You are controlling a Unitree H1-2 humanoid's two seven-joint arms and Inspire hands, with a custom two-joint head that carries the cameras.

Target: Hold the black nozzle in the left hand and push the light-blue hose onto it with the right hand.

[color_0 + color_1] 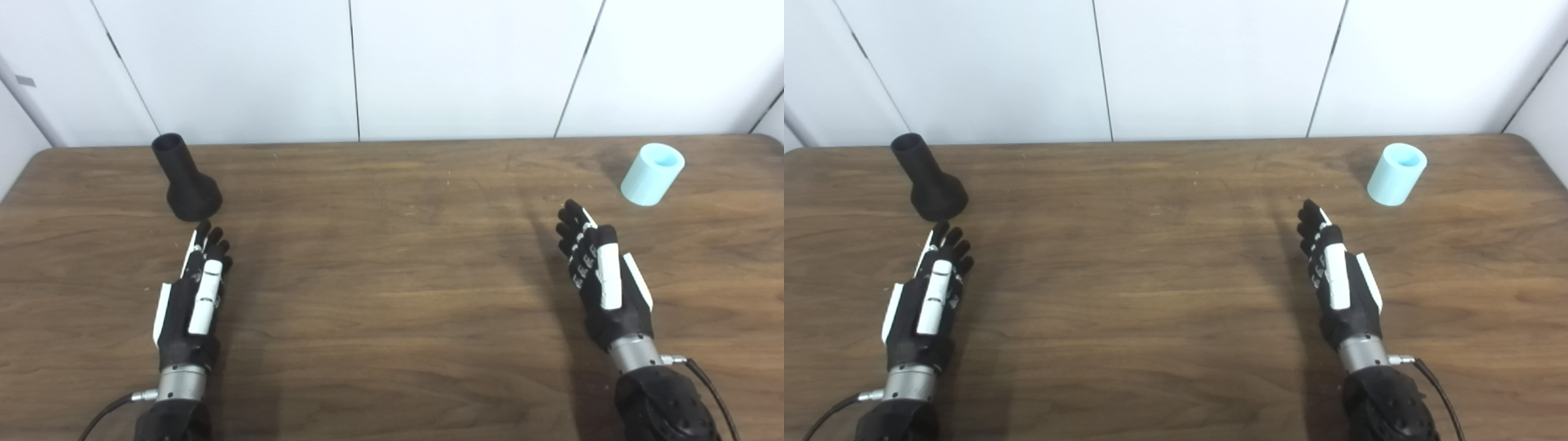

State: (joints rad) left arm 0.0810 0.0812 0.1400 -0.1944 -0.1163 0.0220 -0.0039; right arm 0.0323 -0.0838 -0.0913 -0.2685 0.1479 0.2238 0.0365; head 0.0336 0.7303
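Left eye view, nozzle (pixel 185 179), hose (pixel 652 174), well apart

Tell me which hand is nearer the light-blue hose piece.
Right. The right hand lies just in front of and left of the short light-blue cylindrical hose piece, not touching it; the left hand is across the brown wooden table, by the black flared nozzle.
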